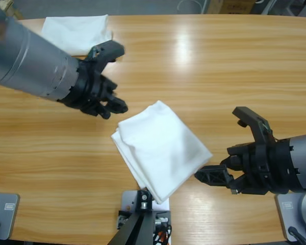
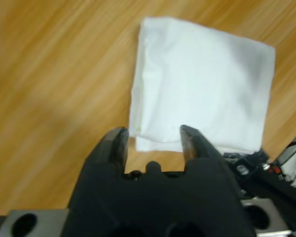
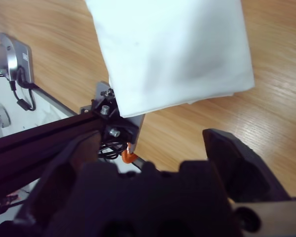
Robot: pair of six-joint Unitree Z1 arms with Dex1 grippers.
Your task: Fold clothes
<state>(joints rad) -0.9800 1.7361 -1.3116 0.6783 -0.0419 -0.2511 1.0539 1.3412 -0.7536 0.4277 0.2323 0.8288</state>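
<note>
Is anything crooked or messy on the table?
Yes. The folded white T-shirt bundle lies askew on the wooden table, its near corner reaching toward the rig at the table's front edge. Another white folded bundle sits at the far edge.

The long wooden table [image 1: 209, 76] is seen from above. 2 folded white T-shirts are laid on it: a bundle [image 1: 160, 148] near the front edge and another [image 1: 76, 31] at the far left corner.

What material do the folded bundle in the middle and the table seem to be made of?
Bundle: looks like soft matte white woven or knit cloth, probably cotton; its edges show stacked thin layers and gentle creases. Table: looks like wood or a wood-look laminate, with long grain lines and a glossy finish that reflects the lamps.
</note>
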